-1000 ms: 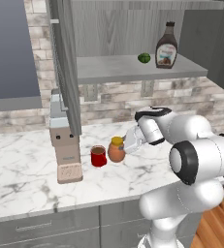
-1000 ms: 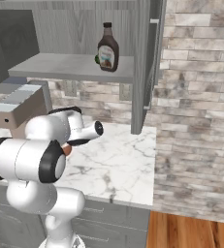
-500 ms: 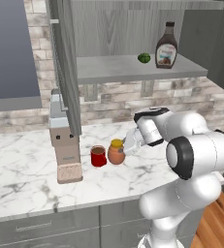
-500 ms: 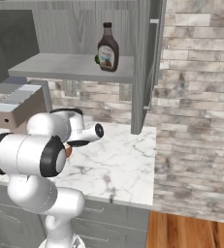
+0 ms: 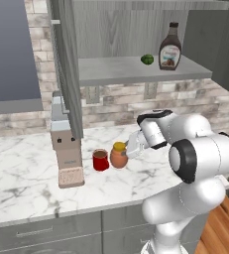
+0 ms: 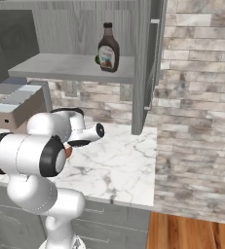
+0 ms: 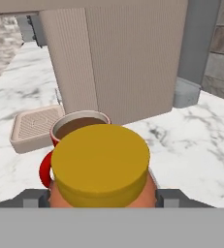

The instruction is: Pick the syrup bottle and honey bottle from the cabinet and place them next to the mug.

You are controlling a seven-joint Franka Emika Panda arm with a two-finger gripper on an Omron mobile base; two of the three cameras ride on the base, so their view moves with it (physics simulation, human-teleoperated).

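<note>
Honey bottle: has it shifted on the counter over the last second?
No. In the left base view the honey bottle sits just right of the mug, as before, with the claw at its right side.

a rendered kitchen: a white marble counter [image 5: 22,178] runs over grey drawer fronts [image 5: 31,233], a stone-brick backsplash [image 5: 116,96] behind it, a grey wood-grain wall cabinet [image 5: 136,69] above, a beige coffee machine [image 5: 66,149] on the counter, wood floor [image 6: 192,233] below.
</note>
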